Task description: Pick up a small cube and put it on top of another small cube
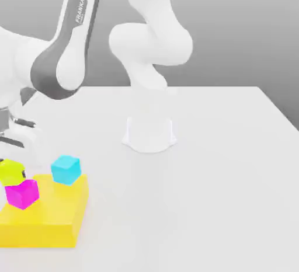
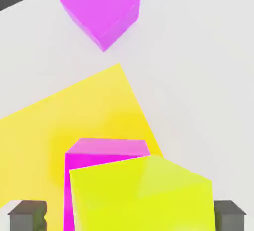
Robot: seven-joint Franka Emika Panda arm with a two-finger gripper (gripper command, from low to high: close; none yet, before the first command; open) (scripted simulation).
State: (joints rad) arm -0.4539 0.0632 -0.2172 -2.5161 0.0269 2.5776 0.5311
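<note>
"Where is the little green cube (image 1: 11, 173)?"

"It's up on top of the little pink cube (image 1: 22, 194). The pink cube sits on the big yellow block (image 1: 44, 209), and the blue cube (image 1: 65, 170) is on that block too."

"Is the green cube right in the middle?"

"No. It sits a bit off to the exterior view's left (like a hat pushed to one side), and it's turned a little from the pink one."

"And the gripper (image 2: 129, 215)? Is it squeezing?"

"I don't think so. Its two fingers are apart, one on each side of the green cube. I can see a gap by one finger. The other finger is very close, and I can't tell if it touches."

"So which way is the green cube from the fingers?"

"It's in between them, but nearer to one than the other. That's the big thing for the next move."

"Why?"

"Because I think the stacking is nearly done, and the hand should just go straight up. If it slides sideways, the close finger could bump the cube and knock it off."

"What about the other pink block (image 2: 101, 7)?"

"That one is on the white table (image 1: 193, 206), past the edge of the yellow block. I'd leave it alone. Only the green one needs care now, so go up slowly."
</note>
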